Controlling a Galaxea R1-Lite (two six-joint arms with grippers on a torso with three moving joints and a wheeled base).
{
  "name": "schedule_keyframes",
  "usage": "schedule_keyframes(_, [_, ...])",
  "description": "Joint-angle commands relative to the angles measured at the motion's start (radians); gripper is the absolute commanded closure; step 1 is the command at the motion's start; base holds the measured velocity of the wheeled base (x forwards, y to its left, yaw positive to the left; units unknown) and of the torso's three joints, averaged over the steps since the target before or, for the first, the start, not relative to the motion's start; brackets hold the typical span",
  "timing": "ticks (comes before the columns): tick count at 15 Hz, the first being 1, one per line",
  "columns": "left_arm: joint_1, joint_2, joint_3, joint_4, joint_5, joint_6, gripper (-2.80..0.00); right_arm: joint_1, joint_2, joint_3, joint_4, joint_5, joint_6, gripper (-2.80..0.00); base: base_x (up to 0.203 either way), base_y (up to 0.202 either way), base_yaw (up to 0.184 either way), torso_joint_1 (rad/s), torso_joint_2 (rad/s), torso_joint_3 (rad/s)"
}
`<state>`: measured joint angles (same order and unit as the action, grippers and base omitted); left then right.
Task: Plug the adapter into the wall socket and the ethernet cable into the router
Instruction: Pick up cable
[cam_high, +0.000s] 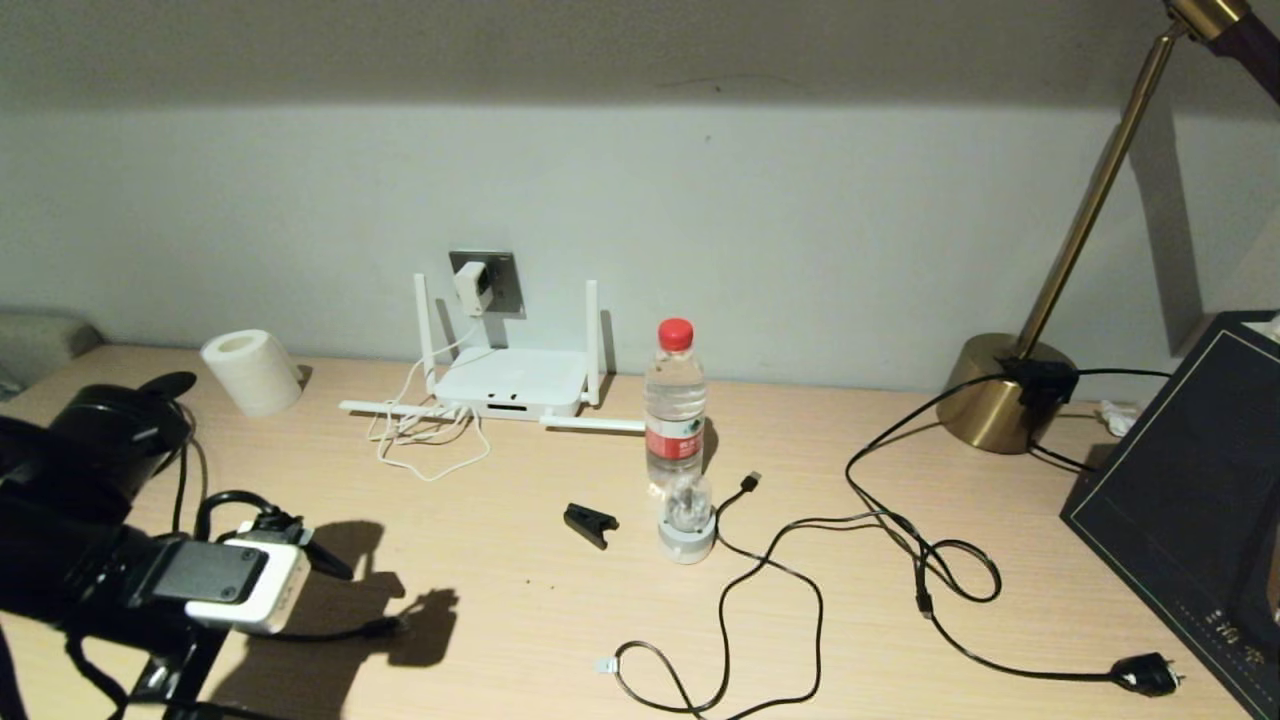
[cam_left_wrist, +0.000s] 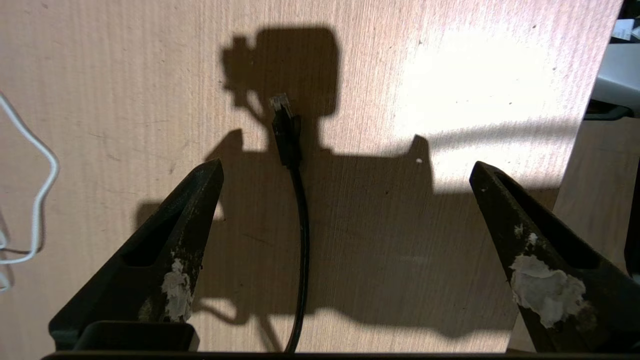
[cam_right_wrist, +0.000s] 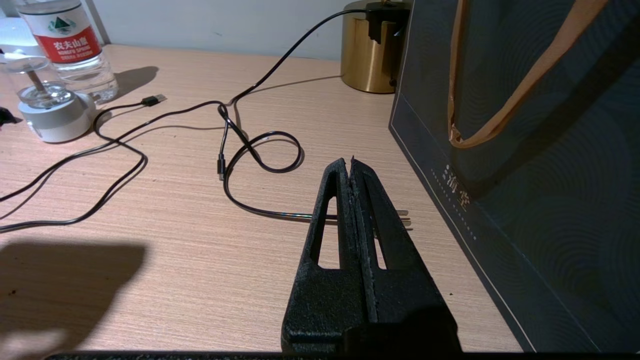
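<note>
Pale wood table against a grey wall, as I see it from the head camera. At 12 o'clock of the table's far edge, the wall socket carries the adapter, already seated in it; its thin white cord drops to the router, which lies flat just below with two antennas upright and two lying on the table. Toilet roll at 10 o'clock of the router. Water bottle at 3 o'clock of the router, with a small round grey stand touching or just in front of its base and a black clip beside that. Brass lamp and dark paper bag fill the table's right side; black cords loop between them and the bottle.

My left claw hangs over the table's near left corner, its fingers spread wide, holding nothing. The ethernet cable lies on the table between the spread fingers, its clear plug pointing away from the wrist; it is not in the router. My right claw is parked low beside the bag, fingers pressed together on nothing, above the pins of a black mains plug.
</note>
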<state>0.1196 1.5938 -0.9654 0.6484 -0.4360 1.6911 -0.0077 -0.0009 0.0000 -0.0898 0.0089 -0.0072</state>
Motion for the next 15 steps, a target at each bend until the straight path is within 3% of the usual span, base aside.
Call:
schedule_keyframes(1, [0.001, 0.083, -0.009, 0.005, 0.002, 0.000, -2.80, 0.000, 0.001, 0.035, -0.001, 0.000, 0.000, 0.00, 0.000, 0.000, 0.000, 0.000, 0.00, 0.000])
schedule_keyframes(6, [0.000, 0.157, -0.013, -0.008, 0.002, -0.099, -2.80, 0.000, 0.001, 0.035, -0.001, 0.000, 0.000, 0.00, 0.000, 0.000, 0.000, 0.000, 0.00, 0.000])
schedule_keyframes(15, [0.000, 0.238, -0.045, -0.021, 0.002, -0.103, -2.80, 0.000, 0.001, 0.035, -0.001, 0.000, 0.000, 0.00, 0.000, 0.000, 0.000, 0.000, 0.00, 0.000])
